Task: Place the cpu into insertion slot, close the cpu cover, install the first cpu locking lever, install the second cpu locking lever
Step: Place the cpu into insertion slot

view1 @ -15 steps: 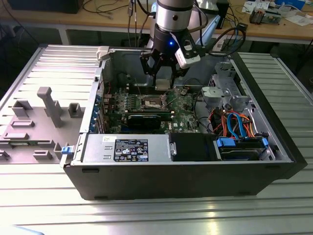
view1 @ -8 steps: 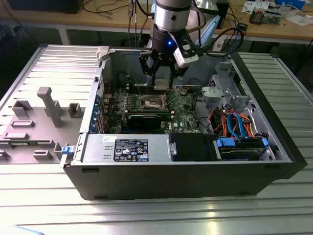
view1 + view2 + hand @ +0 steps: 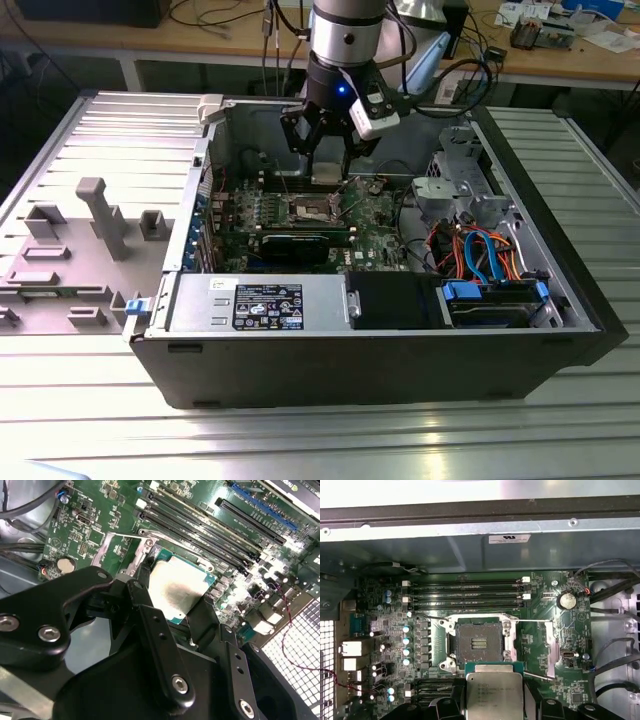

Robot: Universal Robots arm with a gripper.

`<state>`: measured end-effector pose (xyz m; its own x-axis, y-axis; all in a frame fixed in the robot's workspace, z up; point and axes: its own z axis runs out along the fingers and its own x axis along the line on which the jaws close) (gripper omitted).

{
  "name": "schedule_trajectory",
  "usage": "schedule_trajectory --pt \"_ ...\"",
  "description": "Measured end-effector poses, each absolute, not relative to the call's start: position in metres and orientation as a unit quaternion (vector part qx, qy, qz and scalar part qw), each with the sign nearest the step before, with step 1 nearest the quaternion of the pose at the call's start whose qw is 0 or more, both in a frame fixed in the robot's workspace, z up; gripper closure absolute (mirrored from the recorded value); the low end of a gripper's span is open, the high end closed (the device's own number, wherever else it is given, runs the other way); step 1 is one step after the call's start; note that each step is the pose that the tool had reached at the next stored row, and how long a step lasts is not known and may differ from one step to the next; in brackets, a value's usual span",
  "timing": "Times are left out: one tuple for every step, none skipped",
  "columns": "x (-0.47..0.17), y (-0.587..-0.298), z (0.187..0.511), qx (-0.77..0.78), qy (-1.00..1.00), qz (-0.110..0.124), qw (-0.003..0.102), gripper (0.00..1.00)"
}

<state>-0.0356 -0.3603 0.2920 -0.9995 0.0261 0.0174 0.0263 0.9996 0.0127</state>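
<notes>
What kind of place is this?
Probably a robotics lab or workshop: a robot arm holds the cpu in its gripper over an open computer case on a ribbed metal table, with a cluttered workbench behind.

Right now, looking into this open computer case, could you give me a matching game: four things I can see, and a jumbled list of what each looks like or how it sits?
Things:
1. cpu
2. insertion slot
3. coin battery
4. memory slots

Descriptions:
A. round and silver
B. long, narrow black rows
C. held in the gripper, not yet seated
D. empty, dark centre uncovered

Pairs: 1-C, 2-D, 3-A, 4-B.
</notes>
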Motion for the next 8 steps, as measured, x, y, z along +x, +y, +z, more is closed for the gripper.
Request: schedule_trajectory --pt "-0.037 -0.360 0.291 -0.013 -1.000 -0.007 0.009 0.45" --pt "-0.038 -0.359 0.290 -0.013 -1.000 -0.007 0.009 0.45" --pt "-0.040 -0.358 0.289 -0.013 -1.000 -0.006 0.009 0.45" --pt "-0.041 -0.357 0.289 -0.013 -1.000 -0.006 0.009 0.45" --pt "-0.042 -0.357 0.288 -0.013 -1.000 -0.007 0.009 0.45" --pt "-0.044 -0.356 0.288 -0.013 -1.000 -0.007 0.009 0.45" --pt "-0.046 -0.356 0.288 -0.013 -1.000 -0.007 0.009 0.45" --pt "-0.047 -0.355 0.288 -0.013 -1.000 -0.007 0.009 0.45"
